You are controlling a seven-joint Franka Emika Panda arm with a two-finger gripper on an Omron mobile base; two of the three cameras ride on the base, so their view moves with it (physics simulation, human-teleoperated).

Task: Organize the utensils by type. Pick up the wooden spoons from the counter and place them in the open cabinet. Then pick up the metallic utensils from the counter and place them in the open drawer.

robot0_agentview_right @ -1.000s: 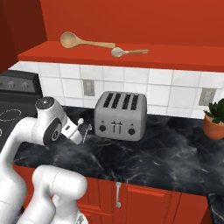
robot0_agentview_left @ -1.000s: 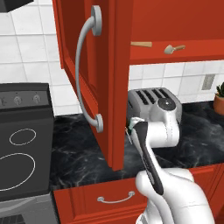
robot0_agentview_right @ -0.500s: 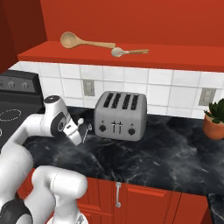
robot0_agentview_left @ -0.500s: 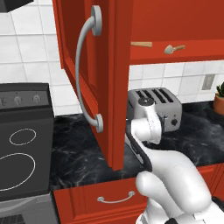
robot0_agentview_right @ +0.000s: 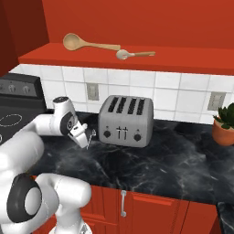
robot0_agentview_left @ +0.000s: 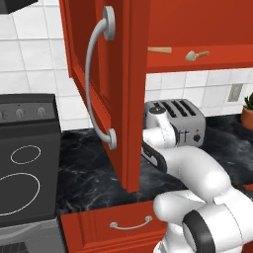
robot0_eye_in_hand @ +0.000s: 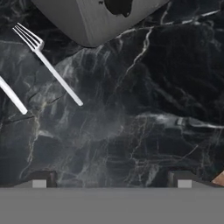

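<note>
1. End effector (robot0_agentview_right: 89, 138) hovers with jaws spread wide, empty, just left of the toaster (robot0_agentview_right: 126, 120).
2. The fork (robot0_eye_in_hand: 47, 64) lies flat on the counter (robot0_agentview_right: 173, 155) beside the toaster; fingers could skid off its thin handle.
3. Descending carelessly risks clipping the toaster.

Glossy white arm (robot0_agentview_left: 197, 173) – rounded shells, dark bands at the joints – ending in small dark fingers (robot0_eye_in_hand: 41, 178).

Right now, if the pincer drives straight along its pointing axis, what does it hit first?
Most likely bare counter: the open pincer points down at black marble. The fork lies off to one side, near the toaster. Depth is unclear.
</note>
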